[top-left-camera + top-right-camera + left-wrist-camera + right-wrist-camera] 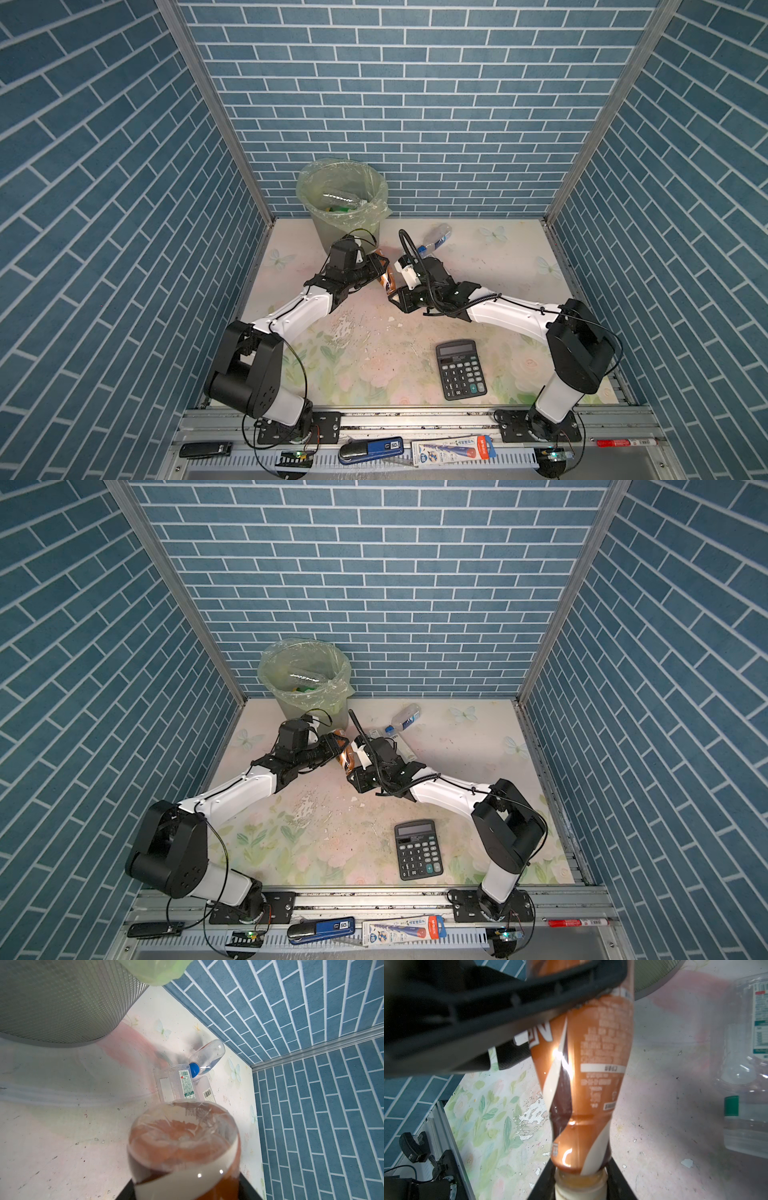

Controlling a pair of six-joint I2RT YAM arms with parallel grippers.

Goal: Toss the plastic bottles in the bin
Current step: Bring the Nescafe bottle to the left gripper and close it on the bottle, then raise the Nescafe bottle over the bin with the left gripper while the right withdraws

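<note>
One brown bottle [591,1064] hangs near the bin [332,232], its neck clamped in the right gripper [580,1178], its base between the jaws of the left gripper [187,1188]; tight or not, we cannot tell. A handover, we judge: left must grip before right releases.

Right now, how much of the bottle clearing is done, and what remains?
Done: a clear bottle lies in the bin. In hand: the brown bottle, its neck gripped by the right pincer, its base inside the left pincer. Left: the blue-capped bottle and two clear labelled bottles on the table.
</note>
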